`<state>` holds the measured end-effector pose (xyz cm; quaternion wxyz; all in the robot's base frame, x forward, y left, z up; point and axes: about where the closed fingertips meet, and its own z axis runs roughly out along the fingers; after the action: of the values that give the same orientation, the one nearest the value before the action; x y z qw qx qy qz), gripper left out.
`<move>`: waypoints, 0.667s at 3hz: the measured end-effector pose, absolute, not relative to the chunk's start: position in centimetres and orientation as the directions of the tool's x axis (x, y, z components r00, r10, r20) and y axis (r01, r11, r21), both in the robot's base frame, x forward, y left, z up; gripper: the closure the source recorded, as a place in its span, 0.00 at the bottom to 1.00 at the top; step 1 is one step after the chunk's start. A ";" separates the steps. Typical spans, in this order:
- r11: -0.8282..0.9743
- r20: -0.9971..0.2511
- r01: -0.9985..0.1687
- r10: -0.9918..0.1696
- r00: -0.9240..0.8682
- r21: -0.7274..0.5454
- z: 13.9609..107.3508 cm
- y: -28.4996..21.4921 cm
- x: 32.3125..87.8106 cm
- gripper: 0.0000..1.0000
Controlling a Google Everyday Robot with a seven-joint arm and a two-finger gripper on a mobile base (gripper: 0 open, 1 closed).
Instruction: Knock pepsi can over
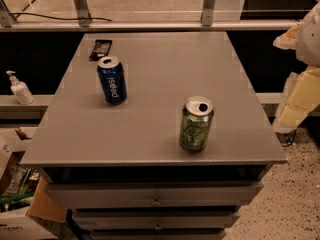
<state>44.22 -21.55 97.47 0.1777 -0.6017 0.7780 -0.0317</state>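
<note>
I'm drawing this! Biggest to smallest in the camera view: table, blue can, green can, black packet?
1. Table
2. Green can and blue can: about alike; green is nearer
3. Black packet
The hand is at the right edge, beside the table.

Claw (299, 96) at right frame edge, off table (150, 134). Table centre open. Green can (196, 124) stands lower right, dark packet (100, 49) upper left.

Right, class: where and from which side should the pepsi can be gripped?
Grip the pepsi can around its middle, from the right: it stands upright, round-sided, bare table there. The hand is in view at the right edge.
</note>
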 end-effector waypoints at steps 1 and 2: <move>0.274 -0.319 -0.923 -0.930 -0.183 -0.271 96.7 -20.1 45.6 0.00; 0.254 -0.399 -0.922 -0.909 -0.125 -0.291 96.2 -17.6 47.8 0.00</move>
<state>47.77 -17.62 96.24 0.2550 -0.6105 0.7497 0.0135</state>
